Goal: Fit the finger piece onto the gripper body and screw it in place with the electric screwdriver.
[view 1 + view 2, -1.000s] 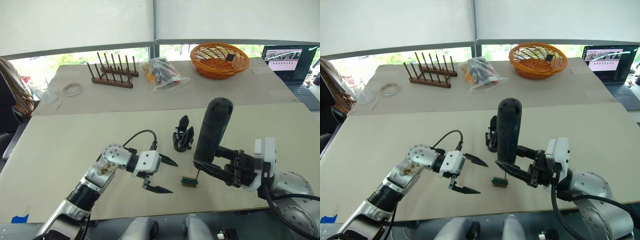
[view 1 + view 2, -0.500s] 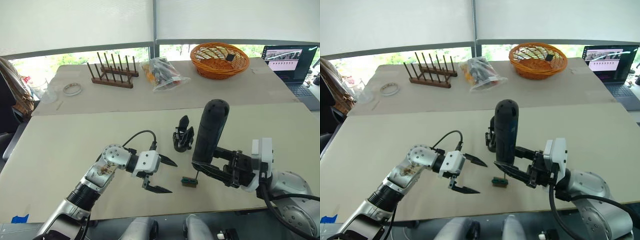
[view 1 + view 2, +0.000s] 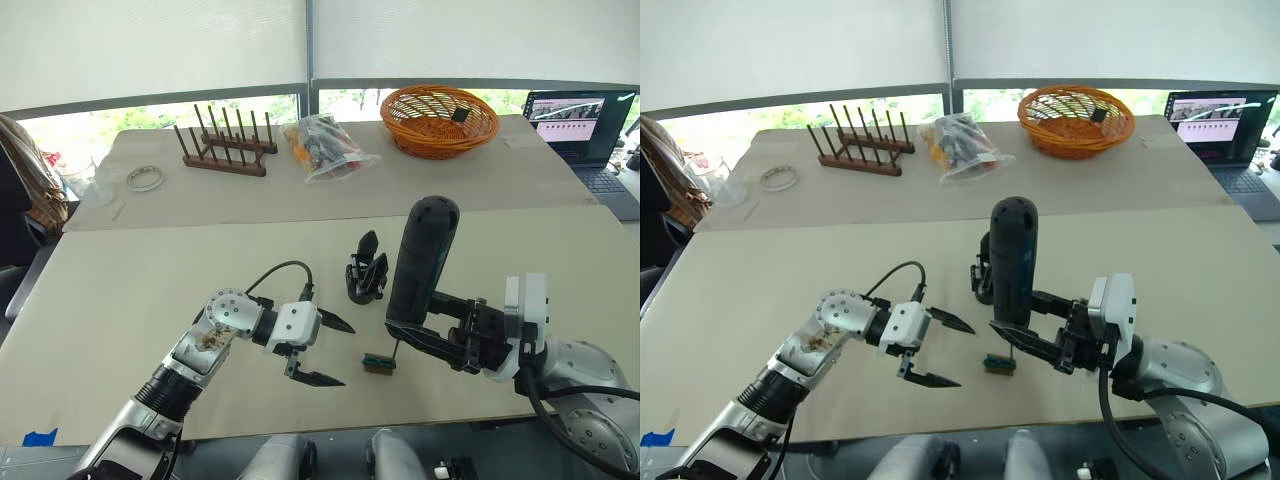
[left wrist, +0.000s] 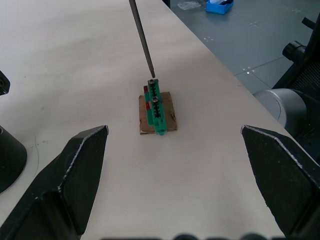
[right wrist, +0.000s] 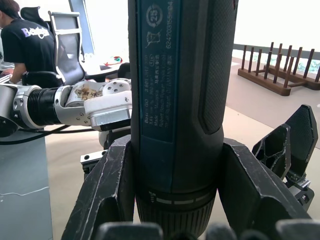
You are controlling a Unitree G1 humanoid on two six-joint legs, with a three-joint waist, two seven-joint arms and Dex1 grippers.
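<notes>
On the beige table (image 3: 120, 300), near its front edge, the thick black cylindrical electric screwdriver (image 3: 420, 260) is clamped upright by the right gripper (image 3: 425, 335); it looks top-heavy, so a low hold suits. The left gripper (image 3: 318, 350) is spread apart, empty.

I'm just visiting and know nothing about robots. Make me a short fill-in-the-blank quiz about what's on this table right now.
1. The right hand grips the electric ____.
2. The screwdriver's bit touches a small ____-coloured block.
3. The left hand is open and holds ____.
4. The orange basket sits on the far table beside a ____.

Missing words: screwdriver; green; nothing; laptop
</notes>
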